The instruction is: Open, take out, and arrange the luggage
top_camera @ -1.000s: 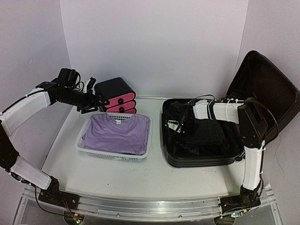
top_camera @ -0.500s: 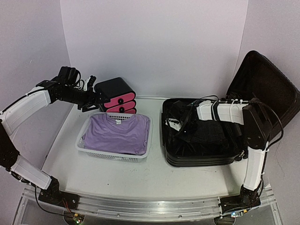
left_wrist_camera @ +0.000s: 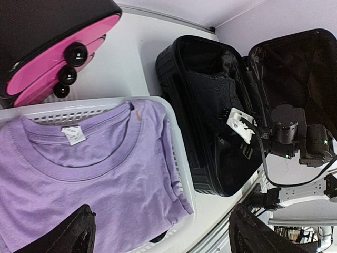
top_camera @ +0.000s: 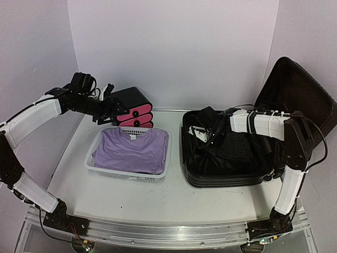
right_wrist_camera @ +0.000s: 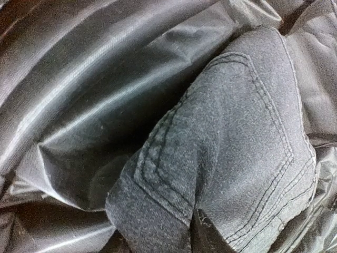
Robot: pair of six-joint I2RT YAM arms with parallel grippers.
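The luggage [top_camera: 226, 176], a black hard-shell suitcase, lies open at the right with its lid [top_camera: 297, 97] leaning on the right wall. My right gripper [top_camera: 209, 130] reaches into it from the right and is shut on dark grey jeans [right_wrist_camera: 231, 132], which hang bunched and raised above the black lining [right_wrist_camera: 79, 105]. The denim hides the fingers in the right wrist view. My left gripper [top_camera: 109, 107] hovers open and empty over the far edge of the basket, beside the drawer box. Its fingertips [left_wrist_camera: 79, 232] are well apart.
A white mesh basket [top_camera: 95, 164] holding a folded purple T-shirt [top_camera: 129, 150] sits left of the suitcase. A small black box with three pink drawers [top_camera: 129, 103] stands behind it by the back wall. Walls close in at the left, back and right.
My right gripper has closed on the jeans and pulled them up and toward the back of the suitcase. The left gripper has drifted slightly right, toward the drawer box.
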